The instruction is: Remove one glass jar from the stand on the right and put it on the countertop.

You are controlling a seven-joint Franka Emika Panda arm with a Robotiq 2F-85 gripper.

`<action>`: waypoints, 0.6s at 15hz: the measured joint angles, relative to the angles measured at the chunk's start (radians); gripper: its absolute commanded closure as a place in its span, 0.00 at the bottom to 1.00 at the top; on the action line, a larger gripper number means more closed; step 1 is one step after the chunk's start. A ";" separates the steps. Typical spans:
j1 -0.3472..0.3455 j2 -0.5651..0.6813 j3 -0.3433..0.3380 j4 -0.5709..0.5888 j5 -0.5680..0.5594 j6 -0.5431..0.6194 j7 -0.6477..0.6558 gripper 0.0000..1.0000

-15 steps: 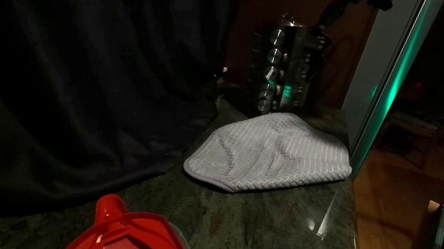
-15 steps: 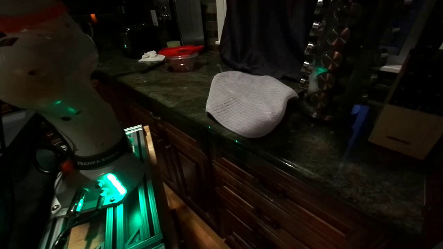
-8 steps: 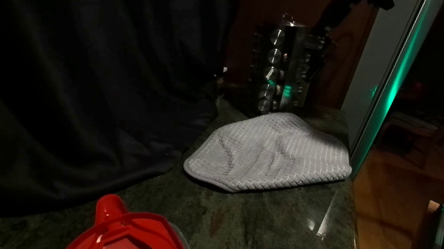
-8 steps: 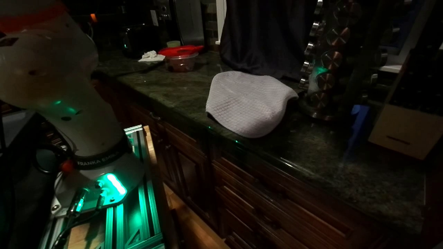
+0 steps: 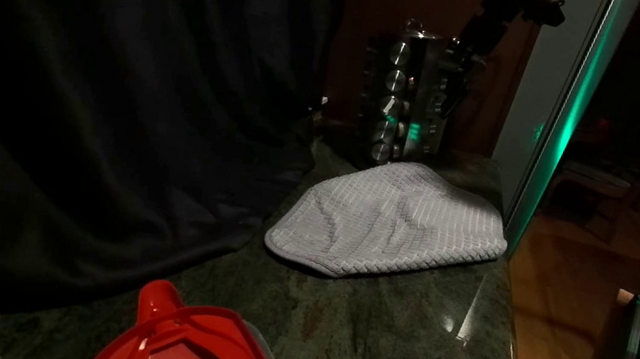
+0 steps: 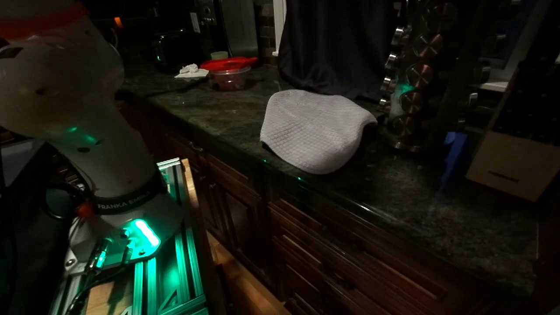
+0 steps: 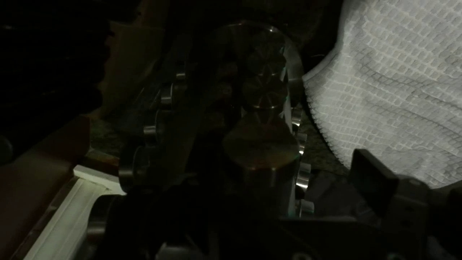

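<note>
Since a second ago, the gripper (image 5: 464, 57) has shifted slightly down as seen in an exterior view, and the bright gleam just beside it on the upper side of the stand (image 5: 429, 69) has dimmed. Cloth (image 5: 394, 227) and red-lidded tub (image 5: 189, 349) lie where they lay.

From the wrist, the gripper looks spread wide: one finger (image 7: 375, 180) stands clear of the nearest jar (image 7: 261, 144), with a visible gap between them. Its opposite finger is lost in the dark. It appears to hold nothing.

That jar is at the stand, metal lid toward the wrist camera, with further lids in line beyond it; whether it sits fully home, I cannot tell. The stand is upright on the countertop (image 6: 402, 188), rows of jars showing in both exterior views. The cloth is spread just beside its base, and the tub is well apart from it. A dark curtain (image 5: 116, 113) hangs near the stand. On the side away from the cloth is a wooden block (image 6: 512, 166), with a blue strip (image 6: 453, 153) showing between block and stand. Green light glows at the foot of the arm (image 6: 113, 153).
</note>
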 measured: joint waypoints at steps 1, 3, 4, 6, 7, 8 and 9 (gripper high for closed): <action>0.000 0.005 0.000 0.001 0.000 -0.002 -0.006 0.36; 0.000 0.010 0.000 0.002 0.000 -0.003 -0.017 0.53; -0.001 0.010 0.000 0.004 0.000 -0.003 -0.020 0.60; -0.001 0.009 0.000 0.011 0.000 -0.003 -0.022 0.75; -0.001 0.009 0.000 0.014 0.000 -0.003 -0.022 0.75; -0.002 0.008 0.000 0.015 0.000 -0.003 -0.022 0.75; -0.002 0.008 0.000 0.015 0.000 -0.003 -0.021 0.75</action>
